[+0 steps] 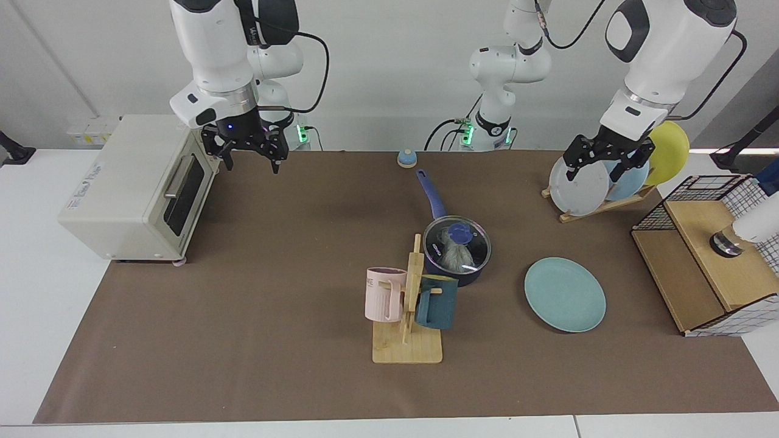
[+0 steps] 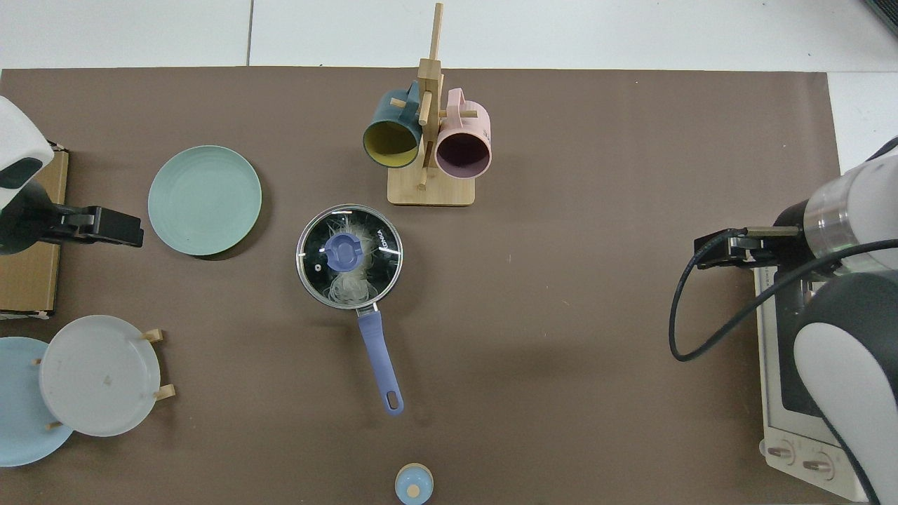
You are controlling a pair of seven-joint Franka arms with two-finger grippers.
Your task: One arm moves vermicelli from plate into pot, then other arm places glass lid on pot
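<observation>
Both grippers hang empty above the table in the facing view. At that view's left the right gripper [image 1: 249,159] hovers with its fingers spread, just beside the toaster oven [image 1: 137,185]. The left gripper [image 1: 599,164] hangs in front of the plate rack [image 1: 599,204], fingers apart, clasping nothing. Near the table's middle stands the pot [image 1: 456,250], its blue handle pointing toward the robots. The glass lid [image 1: 457,242] sits on the pot's rim, blue knob up, and the vermicelli [image 1: 451,257] shows through the glass as a pale bunch inside. The plate [image 1: 565,294] lies flat and bare beside the pot, apart from it. A pink mug [image 1: 383,295] and a dark teal mug [image 1: 437,302] hang on the wooden mug stand [image 1: 408,347] in front of the pot.

From above, the lid [image 2: 349,257] covers the pot fully and the noodle strands [image 2: 347,284] spread beneath it, all within the rim. The teal plate [image 2: 204,200] holds nothing. Both mugs [image 2: 390,140] open toward the camera, empty. On the rack a grey-white plate [image 2: 98,375] leans over a light blue one [image 2: 17,410]. A small blue knobbed object [image 2: 414,484] rests near the table's edge.
</observation>
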